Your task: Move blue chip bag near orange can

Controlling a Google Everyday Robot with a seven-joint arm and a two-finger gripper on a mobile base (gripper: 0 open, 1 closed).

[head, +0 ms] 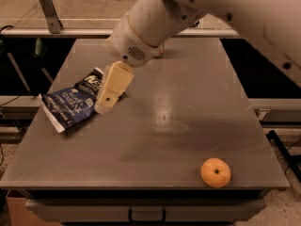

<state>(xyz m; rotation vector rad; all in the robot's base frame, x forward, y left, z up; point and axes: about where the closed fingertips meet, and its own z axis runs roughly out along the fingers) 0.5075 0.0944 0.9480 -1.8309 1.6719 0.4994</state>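
Note:
The blue chip bag [70,103] lies flat near the left edge of the grey table [188,126], dark navy with white lettering and white edges. My gripper [104,106] hangs from the white arm over the bag's right end, its cream fingers pointing down and left, just above or at the bag's edge. The orange can is hidden behind my arm at the back of the table.
A round orange fruit [216,172] sits near the front right corner of the table. A metal rail [56,32] runs behind the table. A drawer handle [146,215] shows below the front edge.

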